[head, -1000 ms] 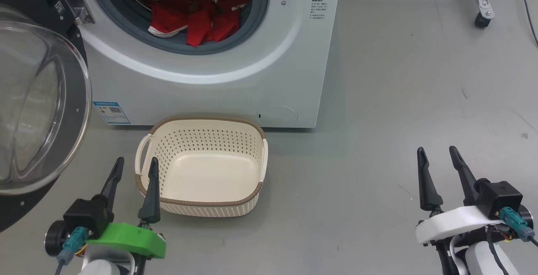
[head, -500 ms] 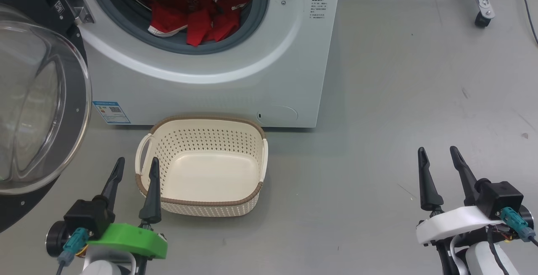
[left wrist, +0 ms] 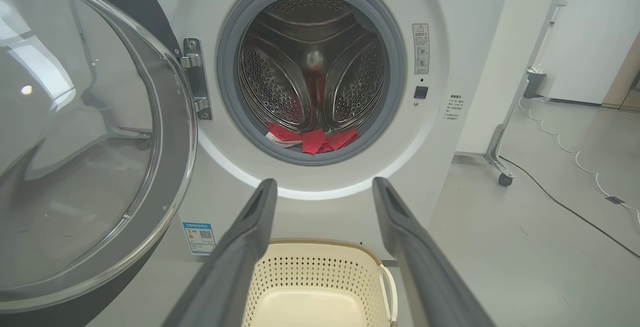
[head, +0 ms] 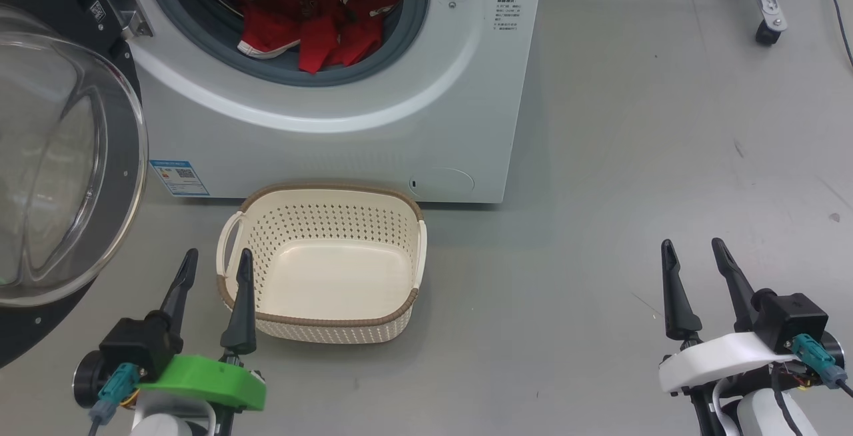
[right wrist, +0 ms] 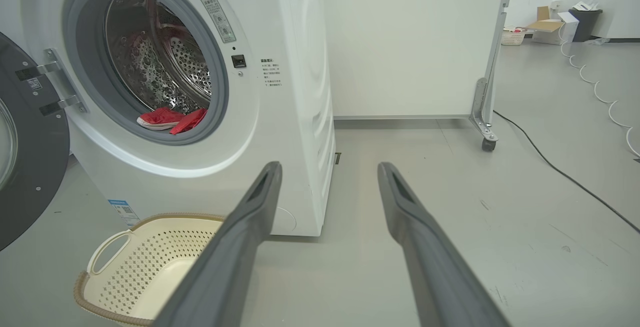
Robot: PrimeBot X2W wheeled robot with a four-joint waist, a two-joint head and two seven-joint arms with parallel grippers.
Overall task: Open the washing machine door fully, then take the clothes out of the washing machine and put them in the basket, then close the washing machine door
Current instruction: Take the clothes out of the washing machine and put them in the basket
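Observation:
The white washing machine [head: 400, 129] stands ahead with its door [head: 60, 176] swung wide open to the left, glass bowl facing me. Red clothes [head: 313, 29] lie at the front of the steel drum, seen too in the left wrist view [left wrist: 312, 139] and the right wrist view [right wrist: 170, 118]. The cream basket [head: 323, 326] sits empty on the floor before the machine. My left gripper [head: 216, 259] is open, low by the basket's left handle. My right gripper [head: 692, 249] is open, far right over bare floor. Both hold nothing.
A white panel on a wheeled frame [right wrist: 487, 139] stands right of the machine. A black cable [right wrist: 565, 177] and a white cord [right wrist: 597, 92] run across the grey floor on the right. Boxes and a small basket [right wrist: 545, 29] sit far back.
The head view has shifted slightly, so machine and basket sit a little lower and further right. Both grippers stay open and hold their places.

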